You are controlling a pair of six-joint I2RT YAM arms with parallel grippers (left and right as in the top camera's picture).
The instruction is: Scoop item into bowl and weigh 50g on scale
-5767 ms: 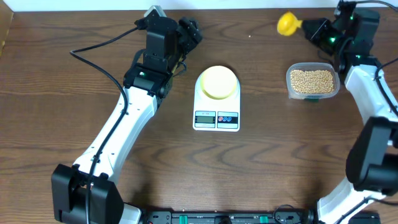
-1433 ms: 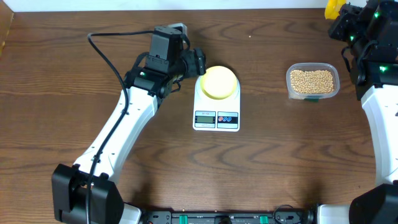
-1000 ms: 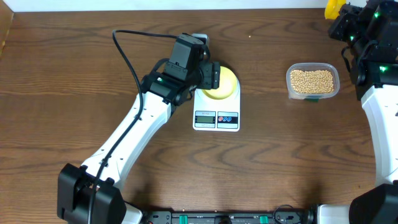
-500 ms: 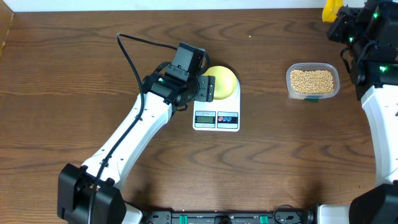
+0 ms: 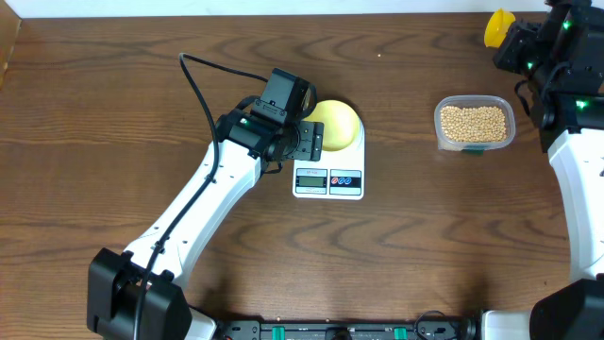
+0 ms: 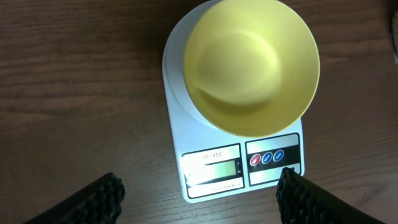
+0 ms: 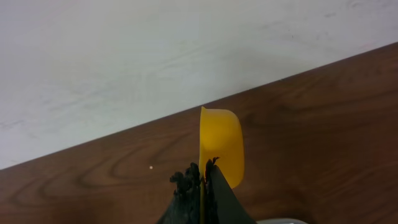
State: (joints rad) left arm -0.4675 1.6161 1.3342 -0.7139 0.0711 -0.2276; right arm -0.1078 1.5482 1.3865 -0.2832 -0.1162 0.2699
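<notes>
The pale yellowish bowl (image 5: 337,124) stands empty on the white scale (image 5: 329,162), whose display and three buttons face the front; both show in the left wrist view, bowl (image 6: 252,65) on scale (image 6: 174,68). My left gripper (image 5: 312,142) is open and empty, hovering over the scale's display end (image 6: 198,190), fingers wide either side. The tan beans (image 5: 475,122) fill a clear tub at the right. My right gripper (image 5: 511,42) is shut on the handle of a yellow scoop (image 5: 496,25), held high at the back right, its cup seen edge-on (image 7: 221,144).
The clear plastic tub (image 5: 442,131) sits on the brown wooden table (image 5: 425,246) right of the scale. A black cable (image 5: 203,80) loops off the left arm. A white wall (image 7: 155,56) lies beyond the table's back edge.
My left arm moved toward the front from the table's back left to over the scale and lowered toward its display end. My right gripper tilted slightly, bringing more of the scoop into the overhead view.
</notes>
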